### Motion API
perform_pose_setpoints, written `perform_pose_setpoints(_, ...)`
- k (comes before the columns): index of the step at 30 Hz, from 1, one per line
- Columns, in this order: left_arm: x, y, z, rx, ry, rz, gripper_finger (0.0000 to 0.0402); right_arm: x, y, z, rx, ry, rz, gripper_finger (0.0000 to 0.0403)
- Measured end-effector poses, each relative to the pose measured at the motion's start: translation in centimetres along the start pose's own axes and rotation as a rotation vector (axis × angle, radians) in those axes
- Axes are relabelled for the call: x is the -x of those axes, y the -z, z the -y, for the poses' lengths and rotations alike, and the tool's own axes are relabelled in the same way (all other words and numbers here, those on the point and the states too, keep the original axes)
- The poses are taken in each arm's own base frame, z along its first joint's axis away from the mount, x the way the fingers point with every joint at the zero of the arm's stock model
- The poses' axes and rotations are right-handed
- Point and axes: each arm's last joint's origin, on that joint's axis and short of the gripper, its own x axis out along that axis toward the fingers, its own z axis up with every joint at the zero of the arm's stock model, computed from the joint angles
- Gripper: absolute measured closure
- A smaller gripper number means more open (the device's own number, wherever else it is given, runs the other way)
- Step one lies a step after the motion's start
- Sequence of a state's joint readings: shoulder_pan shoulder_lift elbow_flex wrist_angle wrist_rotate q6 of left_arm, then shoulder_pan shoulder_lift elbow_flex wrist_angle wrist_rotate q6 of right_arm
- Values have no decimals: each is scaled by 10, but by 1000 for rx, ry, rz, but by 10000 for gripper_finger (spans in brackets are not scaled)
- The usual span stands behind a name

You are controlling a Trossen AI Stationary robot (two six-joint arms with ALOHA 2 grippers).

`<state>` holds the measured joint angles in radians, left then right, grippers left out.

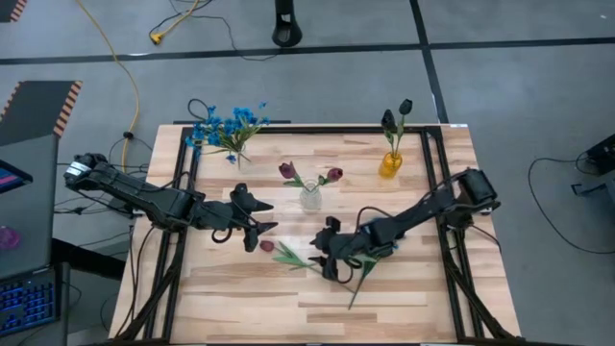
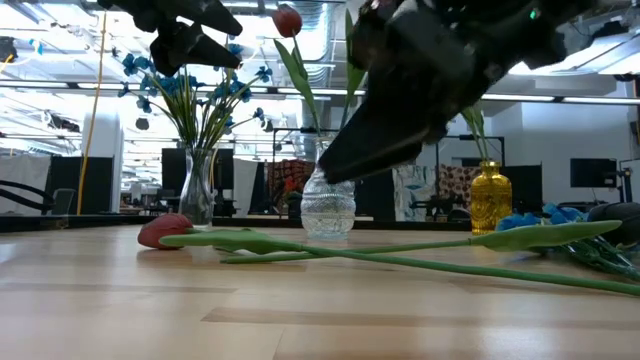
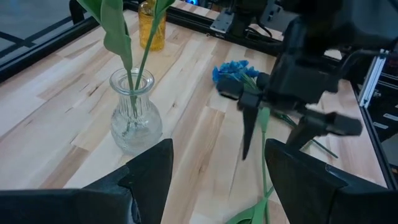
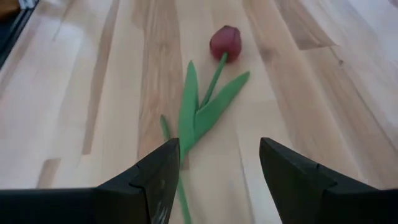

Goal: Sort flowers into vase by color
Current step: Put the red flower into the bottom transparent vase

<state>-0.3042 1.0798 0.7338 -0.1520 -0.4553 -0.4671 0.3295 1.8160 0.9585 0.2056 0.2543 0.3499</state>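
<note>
- Table [image 1: 404, 288] from the high view: you have a clear vase [image 1: 310, 199] with two red buds at centre, a yellow vase [image 1: 389, 164] with dark buds at the far right, and blue flowers [image 1: 227, 127] at the far left edge.
- High view: a loose red tulip [image 1: 284, 253] lies between the left gripper [image 1: 258, 227] and the right gripper [image 1: 331, 258].
- Low view: the tulip lies flat before the clear vase; both dark grippers show overhead.
- Left wrist view: your left fingers [image 3: 149, 171] stand spread, empty, near the clear vase.
- Right wrist view: the right fingers [image 4: 158, 171] are spread, the tulip's stem running between them; its lower end is cut off.
</note>
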Motion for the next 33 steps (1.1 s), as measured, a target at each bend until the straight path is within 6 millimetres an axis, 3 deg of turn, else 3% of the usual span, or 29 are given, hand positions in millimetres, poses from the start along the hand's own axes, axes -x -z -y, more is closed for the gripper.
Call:
perform_pose_setpoints(8,0,0,0,0,0,0,160,-31,12,-6,1,2,10,154)
perform_pose_setpoints(18,0,0,0,0,0,0,160,-64,6,-22,73,-4,-5,154)
perform_pose_setpoints(29,0,0,0,0,-1,-1,160,-64,14,-13,18,77,-146,155)
perform_pose_setpoints(33,0,0,0,0,-1,-1,160,-63,15,-12,6,88,-160,178)
